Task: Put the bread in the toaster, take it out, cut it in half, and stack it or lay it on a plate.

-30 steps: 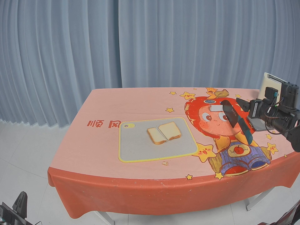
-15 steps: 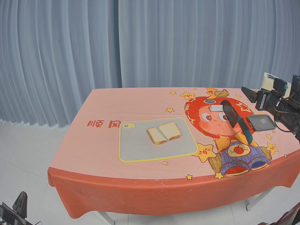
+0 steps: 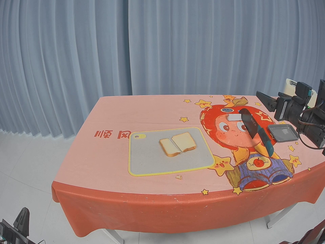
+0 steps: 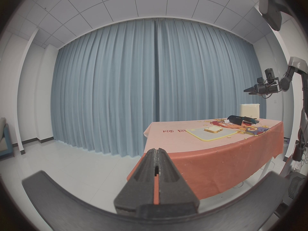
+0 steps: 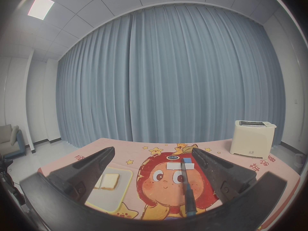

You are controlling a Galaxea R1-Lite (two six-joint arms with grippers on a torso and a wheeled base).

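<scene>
Two halves of a bread slice (image 3: 177, 144) lie side by side on the grey, yellow-rimmed cutting board (image 3: 149, 160) at the table's middle. To their right lies a knife (image 3: 257, 131) with a black blade and teal handle, and just beyond it a small grey plate (image 3: 283, 133). The cream toaster (image 5: 253, 138) stands at the far right corner. My right gripper (image 3: 269, 97) hangs open and empty above the table's right side, past the knife. My left gripper (image 4: 156, 154) is shut on nothing, low and off the table's left front corner.
A small white block (image 3: 233, 117) sits under the knife blade's far end. A crumb (image 3: 178, 177) lies in front of the board. The pink printed tablecloth (image 3: 135, 112) is bare on the left and back. Blue curtains hang behind the table.
My right gripper has risen and drawn back to the right, uncovering the grey plate it hung over. The knife, bread and left arm have stayed put.
</scene>
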